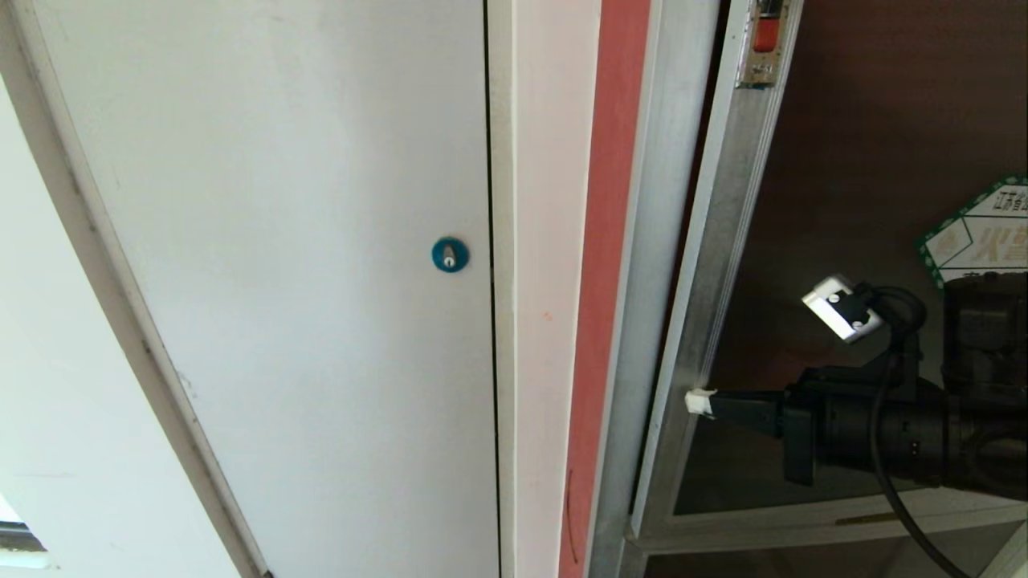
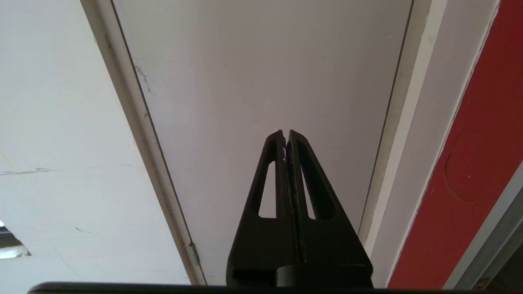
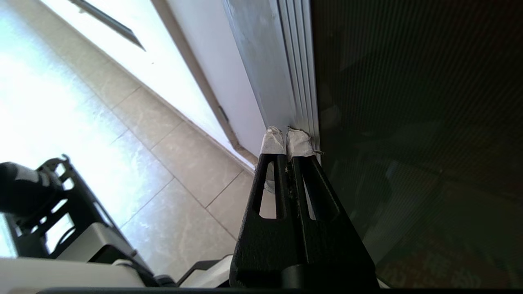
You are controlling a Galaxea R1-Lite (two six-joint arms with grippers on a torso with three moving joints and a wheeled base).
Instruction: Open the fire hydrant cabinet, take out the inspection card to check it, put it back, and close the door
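Beside the door [image 1: 867, 160] frame — white panel [image 1: 281, 241], blue lock [image 1: 450, 254].

Your right tool [image 1: 700, 401]: black slotted triangular fingers, white-taped tips; black barrel arm, looping black cable, silver two-screw bracket [image 1: 840, 308]. Your left tool [image 2: 286, 136]: same black, tips untaped.

Your right gripper [image 1: 700, 401] reaches in level from the right, its white-taped fingertips [image 3: 286, 142] pressed together. Your left gripper [image 2: 285, 136] is out of the head view, its fingers closed tight too.
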